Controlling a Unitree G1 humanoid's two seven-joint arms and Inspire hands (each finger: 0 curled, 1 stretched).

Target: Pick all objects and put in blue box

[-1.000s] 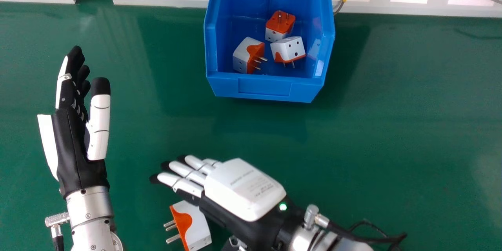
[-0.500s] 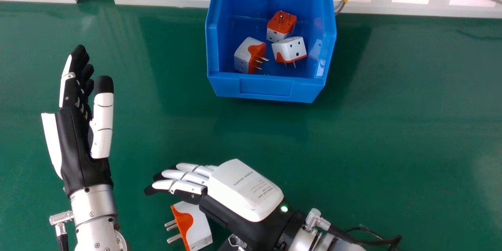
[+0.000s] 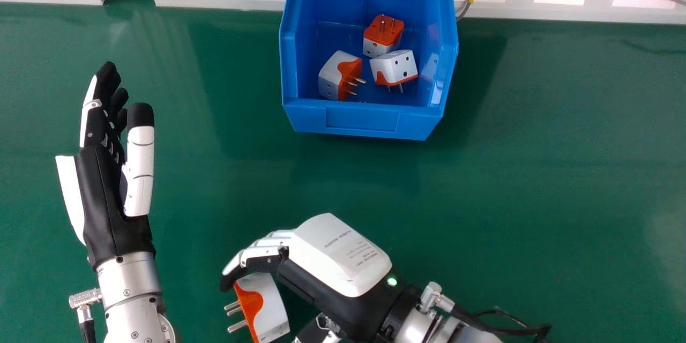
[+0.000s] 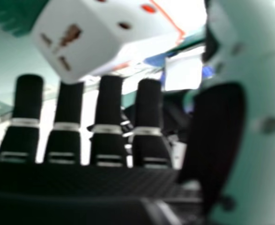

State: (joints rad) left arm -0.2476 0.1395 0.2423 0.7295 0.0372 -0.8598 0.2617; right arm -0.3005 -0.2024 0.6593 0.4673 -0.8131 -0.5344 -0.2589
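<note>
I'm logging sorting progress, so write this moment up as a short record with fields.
Container: blue box, far side of the green table
Inside: three plug adapters, white and orange
Outside: one loose adapter on the table, prongs toward the head view's left
Right robot hand: at the loose adapter, grip unclear
Left robot hand: open, holding nothing

From here the table (image 3: 536, 171) looks deep green, with the box (image 3: 362, 120) on its far side solid blue. The near adapter (image 3: 274, 305) is white with a curvy orange patch and silvery pins, and the boxed adapters (image 3: 395, 66) are white and orange too. Left hand (image 3: 102, 187) and right hand (image 3: 337, 257) are black and white, the right one's little light (image 3: 392, 281) green.
</note>
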